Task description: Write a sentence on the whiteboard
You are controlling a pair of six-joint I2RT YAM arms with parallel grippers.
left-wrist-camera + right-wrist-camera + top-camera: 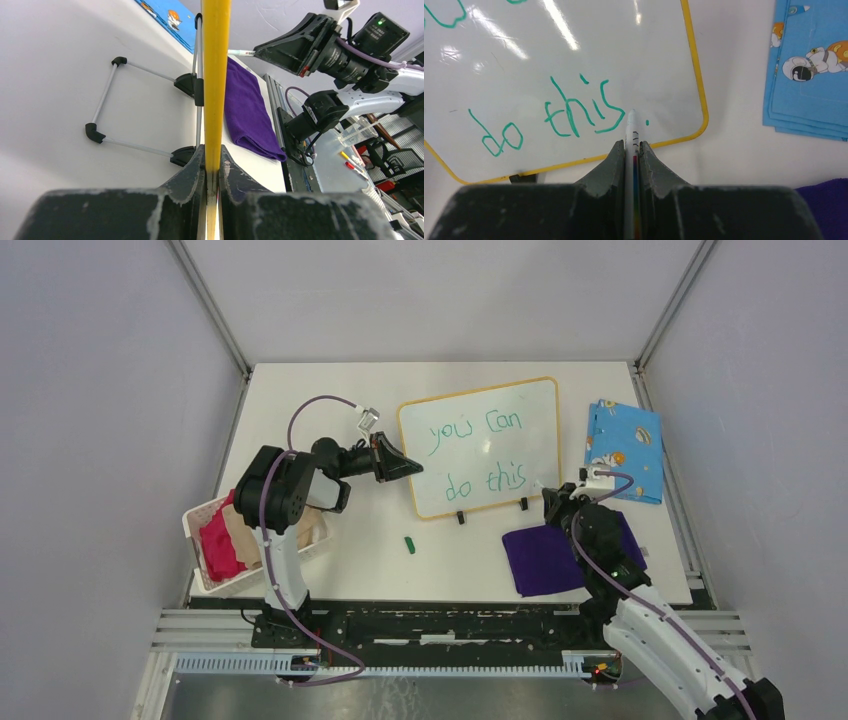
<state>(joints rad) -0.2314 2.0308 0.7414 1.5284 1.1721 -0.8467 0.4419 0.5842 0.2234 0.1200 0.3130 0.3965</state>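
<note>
The whiteboard (530,410) stands tilted on small black feet at mid table, white with a yellow rim (216,75). The sentence (505,423) in green reads "you can" over "do this" (569,112). My left gripper (410,468) is shut on the board's left edge, and in the left wrist view its jaws (212,160) pinch the yellow rim. My right gripper (548,495) is shut on a white marker (631,131) at the board's lower right corner. The marker's tip sits just after "this", beside a small green dot (647,122).
A blue patterned cloth (625,450) lies right of the board. A purple cloth (545,560) lies under my right arm. A white basket (196,522) with red and pink cloths stands at the left. A small green cap (409,544) lies in front of the board.
</note>
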